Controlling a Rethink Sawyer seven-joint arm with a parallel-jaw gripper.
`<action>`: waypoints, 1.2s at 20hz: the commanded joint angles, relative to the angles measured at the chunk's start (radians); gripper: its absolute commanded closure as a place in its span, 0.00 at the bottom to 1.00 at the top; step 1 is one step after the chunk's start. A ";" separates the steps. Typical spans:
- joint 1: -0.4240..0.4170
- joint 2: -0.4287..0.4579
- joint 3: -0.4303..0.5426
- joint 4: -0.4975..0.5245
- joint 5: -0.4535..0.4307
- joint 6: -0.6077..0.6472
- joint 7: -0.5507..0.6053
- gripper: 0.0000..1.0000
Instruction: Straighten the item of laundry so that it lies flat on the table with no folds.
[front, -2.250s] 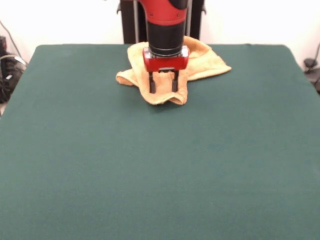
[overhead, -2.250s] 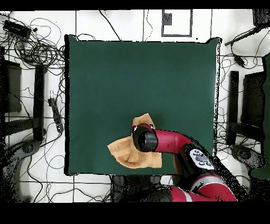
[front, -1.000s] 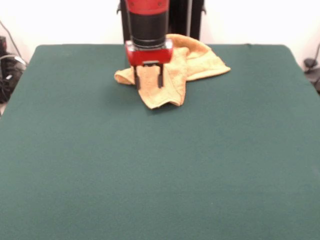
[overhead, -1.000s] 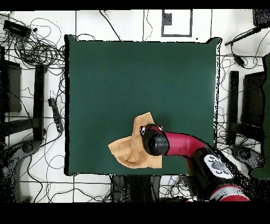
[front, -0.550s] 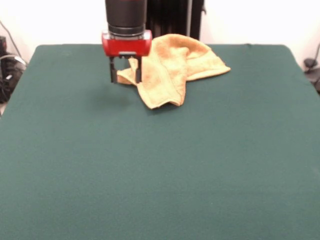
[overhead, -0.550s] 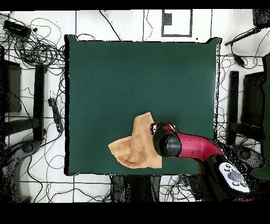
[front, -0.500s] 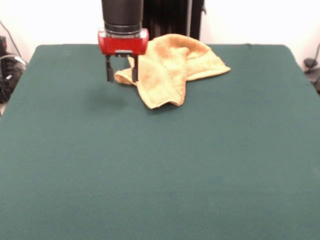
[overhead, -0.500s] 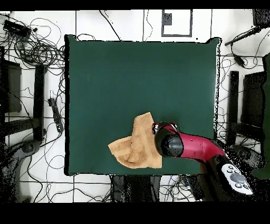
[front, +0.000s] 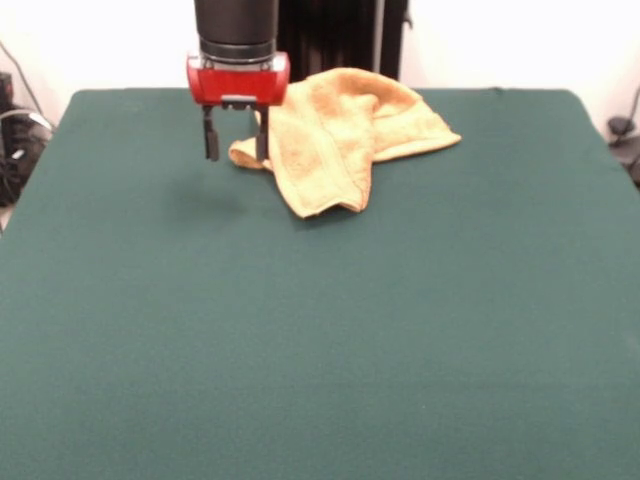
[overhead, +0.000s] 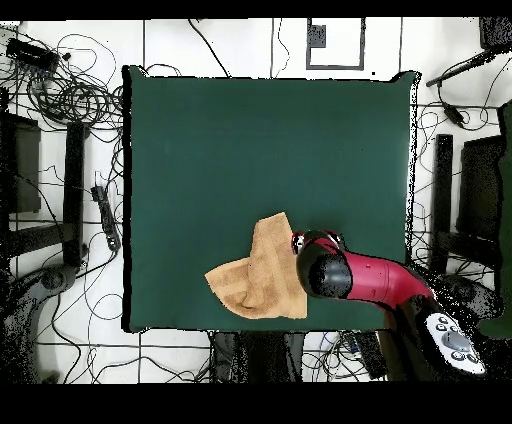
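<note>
Seemingly open pincer (front: 234, 147) beside towel's (front: 340, 135) edge.

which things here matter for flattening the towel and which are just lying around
Part of the job:
towel, crumpled and folded near the table's robot-side edge
green table
gripper, open, empty, at the towel's corner

Just lying about:
cables on the floor around the table

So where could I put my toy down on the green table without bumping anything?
Almost anywhere: the table is bare from the yellow towel to the near edge and out to both sides. It is crowded only at the far edge, where the crumpled towel lies and the robot's open hand hangs beside it.
</note>
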 joint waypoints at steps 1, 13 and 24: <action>0.035 0.012 0.034 0.020 -0.034 0.124 0.033 0.00; 0.085 0.012 0.031 0.012 -0.026 0.139 0.058 0.00; 0.144 0.016 0.012 -0.008 0.008 0.147 0.099 0.00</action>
